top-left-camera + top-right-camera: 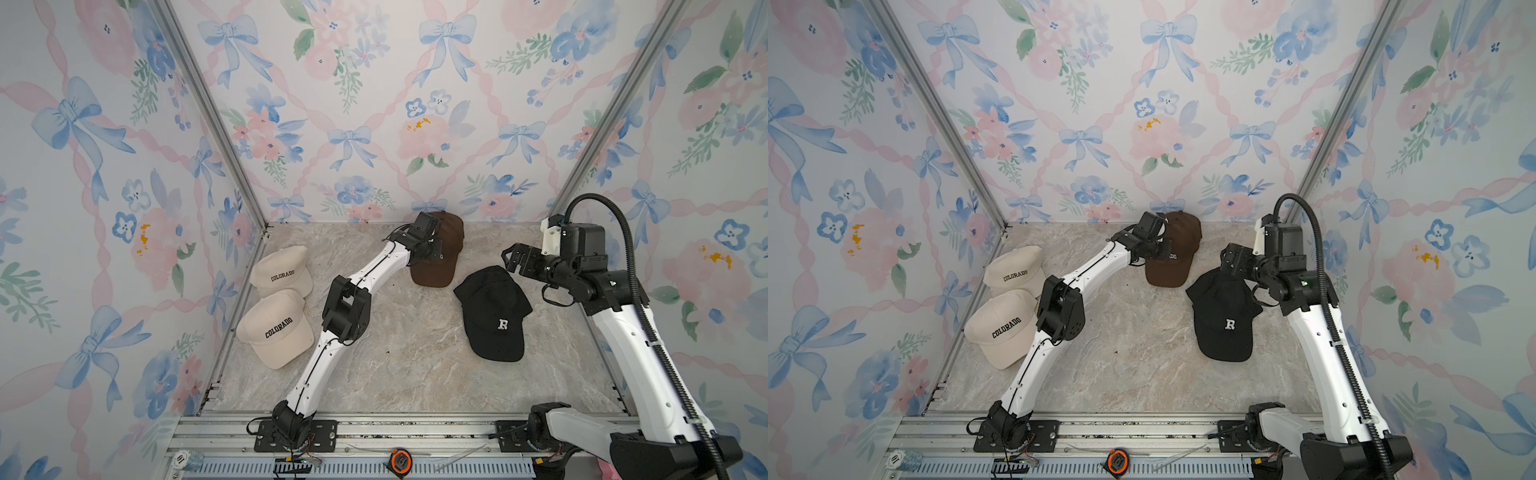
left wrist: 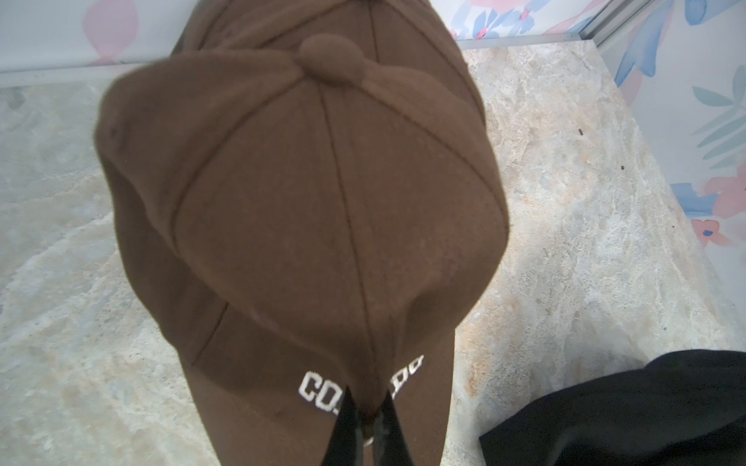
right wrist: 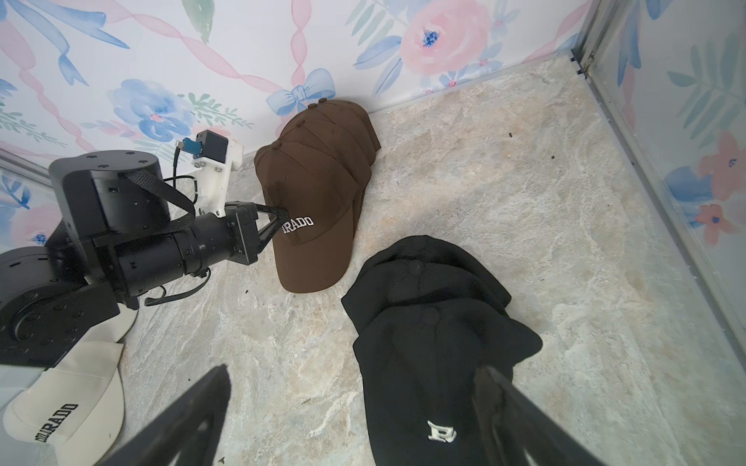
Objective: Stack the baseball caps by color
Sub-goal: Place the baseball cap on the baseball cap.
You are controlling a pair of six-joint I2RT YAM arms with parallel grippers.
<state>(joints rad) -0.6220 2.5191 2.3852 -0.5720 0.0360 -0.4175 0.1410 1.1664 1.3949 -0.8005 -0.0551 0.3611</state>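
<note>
Several dark brown baseball caps (image 1: pixel 440 270) (image 1: pixel 1177 249) lie nested in a stack at the back wall, white "COLORADO" on the top one (image 3: pixel 319 189). My left gripper (image 1: pixel 436 251) (image 3: pixel 282 212) is shut on the front panel of that top brown cap (image 2: pixel 323 201), pinching the fabric in the middle of the lettering (image 2: pixel 365 411). Black caps (image 1: pixel 494 316) (image 1: pixel 1225 320) (image 3: pixel 428 363) with a white "R" lie stacked to the right. My right gripper (image 1: pixel 509 257) (image 3: pixel 351 375) hangs open above them, holding nothing. Two cream caps (image 1: pixel 282 270) (image 1: pixel 276 328) sit at the left wall.
Floral-papered walls close in the marble-look floor (image 1: pixel 415 365) on three sides. An aluminium rail (image 1: pixel 395 432) runs along the front edge, with an orange tape measure (image 1: pixel 401 461) on it. Both arm bases are bolted to that rail.
</note>
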